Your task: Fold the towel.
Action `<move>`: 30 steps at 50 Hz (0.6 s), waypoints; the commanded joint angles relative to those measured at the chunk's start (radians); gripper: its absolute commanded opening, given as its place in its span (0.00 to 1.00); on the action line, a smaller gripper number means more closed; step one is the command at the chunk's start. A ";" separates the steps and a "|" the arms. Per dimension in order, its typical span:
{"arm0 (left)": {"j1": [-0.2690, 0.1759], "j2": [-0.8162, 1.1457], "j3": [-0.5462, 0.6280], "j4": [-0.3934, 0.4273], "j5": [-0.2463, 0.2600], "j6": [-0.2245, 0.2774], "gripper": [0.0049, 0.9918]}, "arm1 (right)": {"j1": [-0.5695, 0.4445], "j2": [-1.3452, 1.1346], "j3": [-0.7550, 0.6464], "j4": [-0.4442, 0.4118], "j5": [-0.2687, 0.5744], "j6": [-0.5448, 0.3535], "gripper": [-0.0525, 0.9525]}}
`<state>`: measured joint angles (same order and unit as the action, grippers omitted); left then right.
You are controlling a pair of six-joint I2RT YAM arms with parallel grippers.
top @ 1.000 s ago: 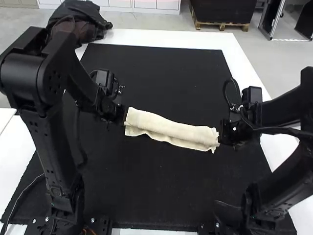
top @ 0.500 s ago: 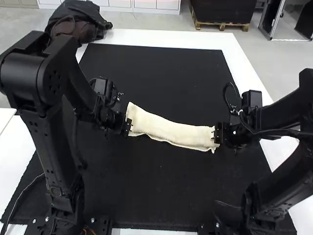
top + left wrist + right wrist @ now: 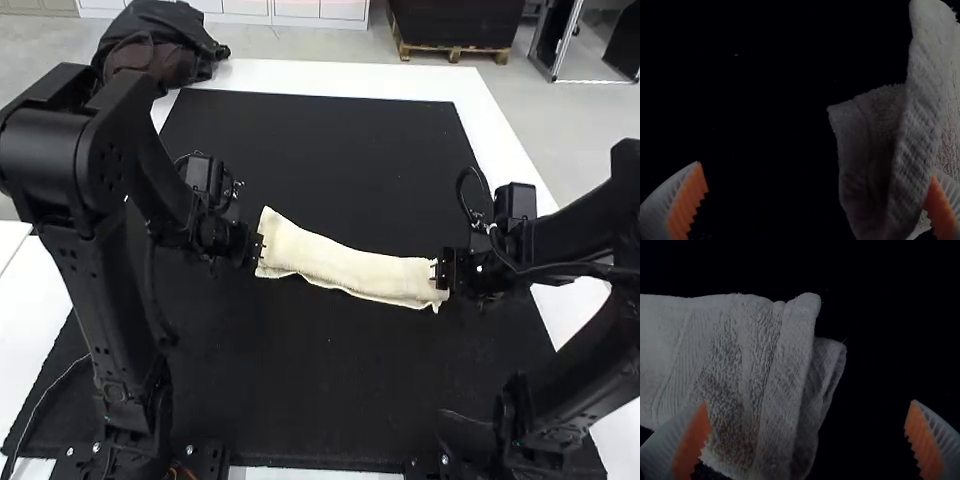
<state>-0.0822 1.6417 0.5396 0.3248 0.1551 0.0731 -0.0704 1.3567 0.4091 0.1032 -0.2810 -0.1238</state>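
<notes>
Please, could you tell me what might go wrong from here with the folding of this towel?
1. The left white-fingered, orange-padded end effector and the matching right end effector are both open at the ends of the long, cream terry towel; closing might catch only some layers, and the fold could slip open.
2. The layers stick out unevenly at both ends, so the finished fold may be crooked.

Left pincer [image 3: 260, 247]: fingers spread wide.
Towel [image 3: 922, 120]: folded; rounded fold over flatter layer with projecting corner.
Orange pads [image 3: 687, 205]: toothed; one at the fold, the other well apart from it.
Surface [image 3: 765, 100]: black.
</notes>
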 commanded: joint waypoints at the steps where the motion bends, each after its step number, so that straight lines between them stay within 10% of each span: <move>1: 0.015 -0.034 -0.004 0.010 -0.032 -0.007 0.98 | 0.000 0.036 0.011 0.023 -0.009 -0.007 0.94; 30: 0.102 -0.054 -0.006 0.057 -0.095 -0.019 0.98 | 0.003 0.168 0.016 0.127 -0.009 -0.004 0.94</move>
<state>0.0132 1.6314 0.5396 0.3710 0.0734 0.0727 -0.0704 1.5059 0.4091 0.2108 -0.2813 -0.1238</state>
